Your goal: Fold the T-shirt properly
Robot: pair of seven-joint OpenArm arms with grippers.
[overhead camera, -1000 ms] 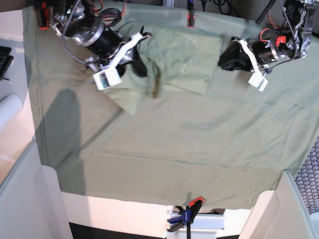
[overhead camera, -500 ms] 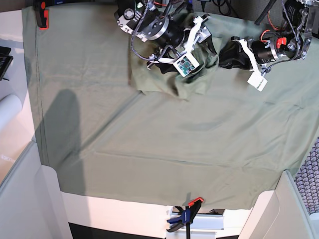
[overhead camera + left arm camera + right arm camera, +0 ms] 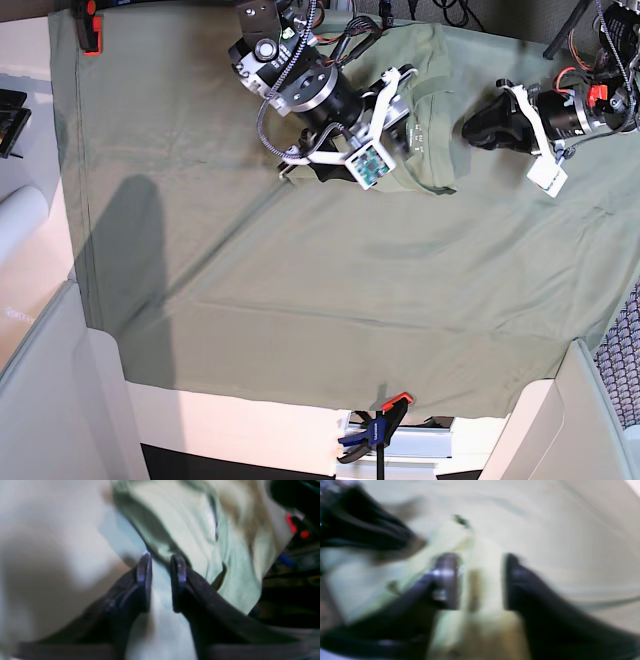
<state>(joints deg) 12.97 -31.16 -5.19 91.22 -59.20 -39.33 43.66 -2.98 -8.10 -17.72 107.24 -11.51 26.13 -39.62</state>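
Note:
The pale sage-green T-shirt [image 3: 432, 165] lies bunched and folded over at the back of the table, with its collar label facing up. My right gripper [image 3: 405, 110] is over the shirt. In the blurred right wrist view its fingers [image 3: 445, 580] stand apart with a ridge of shirt fabric [image 3: 475, 590] between them. My left gripper [image 3: 470, 130] is just right of the shirt and does not touch it. In the left wrist view its fingers [image 3: 143, 580] stand a little apart with nothing between them, and the shirt [image 3: 190, 537] lies just beyond.
The grey-green tablecloth [image 3: 300, 280] covers the table. A red clamp [image 3: 90, 30] holds it at the back left, and a blue and orange clamp [image 3: 375, 430] holds it at the front edge. A white roll [image 3: 15, 215] lies at the left. Pale panels stand at both front corners.
My right arm swept from the left to the right, carrying the shirt's left part over onto the rest. My left gripper drew back to the right, away from the shirt's edge.

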